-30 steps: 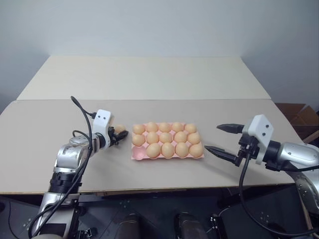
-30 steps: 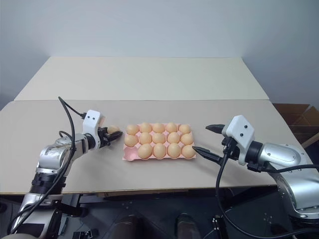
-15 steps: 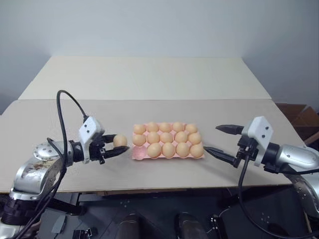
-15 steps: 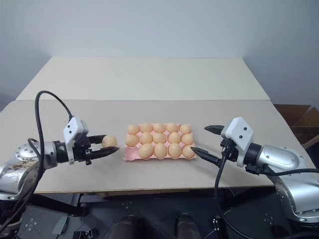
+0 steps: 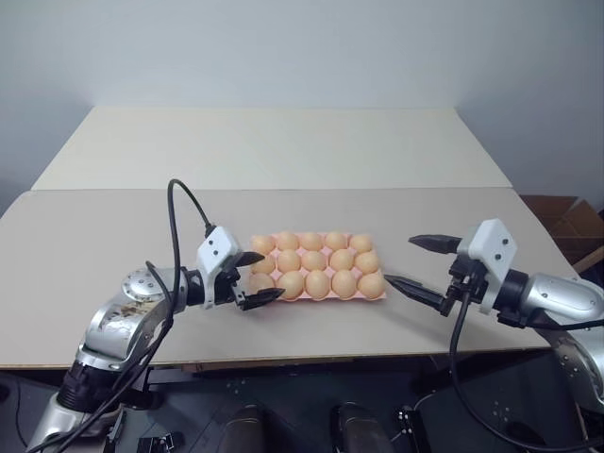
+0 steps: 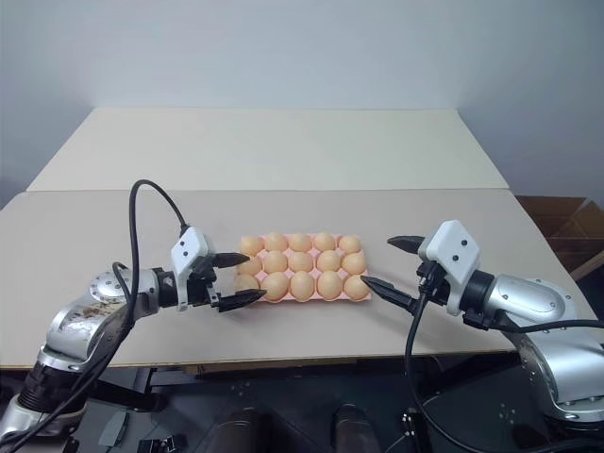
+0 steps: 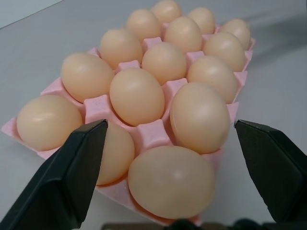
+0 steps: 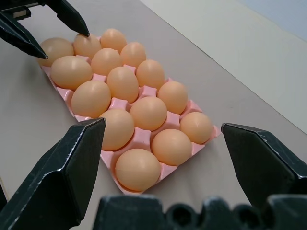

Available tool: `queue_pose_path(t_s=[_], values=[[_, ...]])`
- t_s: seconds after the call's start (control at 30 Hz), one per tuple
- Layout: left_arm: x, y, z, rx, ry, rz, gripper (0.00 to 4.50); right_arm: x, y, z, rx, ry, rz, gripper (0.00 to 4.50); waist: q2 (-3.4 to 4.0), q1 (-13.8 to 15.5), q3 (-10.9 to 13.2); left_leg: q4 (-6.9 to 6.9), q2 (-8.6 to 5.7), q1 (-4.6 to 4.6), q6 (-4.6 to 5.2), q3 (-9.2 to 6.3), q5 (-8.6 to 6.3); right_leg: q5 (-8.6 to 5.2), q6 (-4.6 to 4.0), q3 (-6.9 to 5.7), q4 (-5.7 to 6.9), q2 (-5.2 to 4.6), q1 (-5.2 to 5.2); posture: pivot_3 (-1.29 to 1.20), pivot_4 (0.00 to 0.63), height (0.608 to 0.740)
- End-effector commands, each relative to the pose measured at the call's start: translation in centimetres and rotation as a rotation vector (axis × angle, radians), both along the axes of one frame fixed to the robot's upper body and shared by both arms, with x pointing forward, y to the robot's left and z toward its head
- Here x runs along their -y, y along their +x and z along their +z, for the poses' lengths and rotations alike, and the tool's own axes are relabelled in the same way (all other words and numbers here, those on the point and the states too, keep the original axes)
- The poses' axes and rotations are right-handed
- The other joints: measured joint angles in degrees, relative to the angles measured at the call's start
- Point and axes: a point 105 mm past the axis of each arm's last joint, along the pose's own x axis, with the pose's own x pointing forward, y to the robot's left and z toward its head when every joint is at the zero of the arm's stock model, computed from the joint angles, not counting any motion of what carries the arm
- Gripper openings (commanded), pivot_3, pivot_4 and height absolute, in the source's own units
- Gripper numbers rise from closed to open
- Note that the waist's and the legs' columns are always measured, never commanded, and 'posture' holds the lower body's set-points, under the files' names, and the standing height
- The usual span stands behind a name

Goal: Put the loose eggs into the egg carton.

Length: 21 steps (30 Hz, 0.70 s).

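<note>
1. The carton [image 5: 318, 293] is a flat pink moulded tray without a lid, lying near the front edge of the beige worktop [image 5: 283, 151].
2. The eggs [image 7: 136, 96] are smooth, pale orange-tan ovals, all alike; they sit in the cups in three rows of five, and every cup looks filled.
3. No writing or brand mark can be read on carton or eggs.
4. The left tool [image 5: 255, 276] has its fingers spread wide at the carton's left end, gripping nothing.
5. The right tool [image 5: 412, 263] is spread wide too, empty, just beside the carton's right end.
</note>
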Motion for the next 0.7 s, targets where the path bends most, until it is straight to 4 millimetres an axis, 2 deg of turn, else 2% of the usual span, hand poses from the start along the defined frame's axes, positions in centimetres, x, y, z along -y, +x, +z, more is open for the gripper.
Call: queue_pose_path(t_s=[0.03,0.17,0.33,0.43,0.53,0.63,0.7], values=[[-0.7,-0.4,2.9,0.089,-0.032,0.0,4.47,-0.3,-0.5,1.3,0.054,0.004,0.009,4.5,0.0,-0.1,0.0,0.0,0.01,-0.01,0.0,0.0,0.0,0.0,0.0,0.0,0.0,0.0,0.0,0.0,0.15,0.74],[-3.8,-1.2,4.7,0.168,-0.029,0.055,4.47,-0.3,-0.7,1.3,0.052,0.009,0.017,4.5,0.0,-0.4,0.0,-0.02,0.02,0.0,0.0,0.0,0.0,0.0,0.0,0.01,-0.03,-0.02,-0.01,0.0,0.15,0.74],[-9.6,-3.1,5.1,0.19,0.019,0.129,4.47,0.3,-0.6,1.1,0.044,-0.003,0.029,4.5,0.01,-0.6,0.0,-0.04,0.05,0.03,0.0,0.02,0.0,-0.04,-0.05,-0.01,-0.02,-0.02,-0.02,0.0,0.15,0.74],[-12.1,-4.6,5.2,0.17,0.018,0.165,4.47,0.7,-0.4,1.1,0.041,-0.007,0.037,4.5,0.01,-0.6,0.0,-0.03,0.07,0.03,0.0,0.07,0.0,-0.24,-0.4,-0.02,-0.02,-0.04,-0.04,0.0,0.15,0.74],[-13.7,-6.2,4.6,0.094,0.034,0.19,4.47,1.1,-0.2,1.1,0.037,-0.015,0.049,4.5,0.02,-0.4,0.0,-0.03,0.07,0.04,-0.01,0.09,0.0,-0.28,-0.45,-0.03,-0.02,-0.08,-0.03,0.0,0.15,0.74],[-14.2,-7.8,4.1,0.06,0.018,0.202,4.47,1.1,-0.3,1.1,0.034,-0.018,0.076,4.5,0.02,-0.3,0.0,-0.03,0.09,0.04,-0.01,0.12,-0.01,-0.3,-0.46,-0.03,-0.03,-0.09,-0.05,0.0,0.15,0.74],[-14.1,-8.1,4.2,0.065,-0.018,0.236,4.47,1.2,-0.4,1.0,0.033,-0.023,0.085,4.5,0.02,-0.1,0.0,-0.04,0.1,0.03,-0.01,0.13,-0.01,-0.3,-0.46,-0.03,-0.04,-0.1,-0.04,0.0,0.15,0.74]])
